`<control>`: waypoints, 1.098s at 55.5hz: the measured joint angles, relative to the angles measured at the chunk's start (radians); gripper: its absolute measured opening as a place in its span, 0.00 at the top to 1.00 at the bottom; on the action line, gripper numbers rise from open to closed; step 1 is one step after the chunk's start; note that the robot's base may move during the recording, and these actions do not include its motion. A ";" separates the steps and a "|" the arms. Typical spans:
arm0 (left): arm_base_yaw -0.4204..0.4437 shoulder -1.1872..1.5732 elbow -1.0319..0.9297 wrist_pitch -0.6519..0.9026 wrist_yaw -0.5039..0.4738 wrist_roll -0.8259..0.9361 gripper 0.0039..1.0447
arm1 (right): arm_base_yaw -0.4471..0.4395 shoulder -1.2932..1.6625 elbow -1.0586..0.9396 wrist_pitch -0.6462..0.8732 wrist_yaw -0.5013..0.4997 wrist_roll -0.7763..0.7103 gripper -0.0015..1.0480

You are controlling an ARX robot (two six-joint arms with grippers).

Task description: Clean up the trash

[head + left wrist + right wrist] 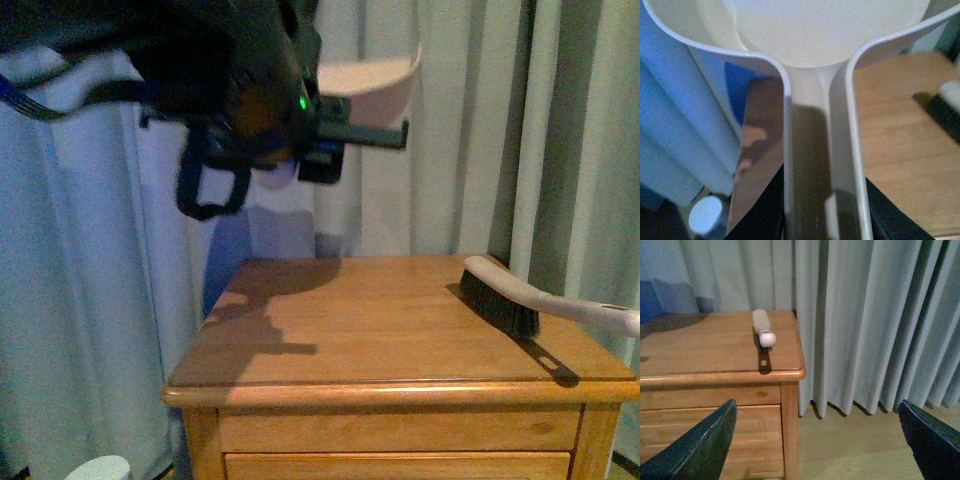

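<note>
Our left gripper (822, 215) is clenching the dustpan (375, 85) by its handle, holding it high above the nightstand (370, 335) — the arm is blocking much of the front view. Our right gripper (814, 412) is hanging wide open by the nightstand's corner. A brush (500, 297) is lying near the right edge, handle overhanging — curtains (470, 130) behind. Where the trash is, we cannot tell.

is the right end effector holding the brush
No, the right end effector is open and empty, while the brush lies on the wooden nightstand, apart from it.
</note>
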 joint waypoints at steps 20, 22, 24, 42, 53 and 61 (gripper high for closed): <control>0.106 -0.508 -0.418 0.175 0.159 0.220 0.75 | 0.000 0.000 0.000 0.000 0.000 0.000 0.07; 0.140 -0.564 -0.459 0.174 0.177 0.240 0.75 | 0.000 0.000 0.000 0.000 0.000 0.000 0.07; 0.170 -0.605 -0.484 0.164 0.196 0.241 0.75 | 0.000 0.000 0.000 0.000 0.000 0.000 0.07; 0.548 -0.941 -0.675 0.066 0.488 0.250 0.75 | 0.000 0.000 0.000 0.000 0.000 0.000 0.07; 0.675 -1.101 -0.780 0.014 0.627 0.225 0.75 | 0.000 0.000 0.000 0.000 0.000 0.000 0.07; 0.587 -1.180 -0.824 -0.030 0.559 0.199 0.75 | 0.000 0.000 0.000 0.000 0.000 0.000 0.07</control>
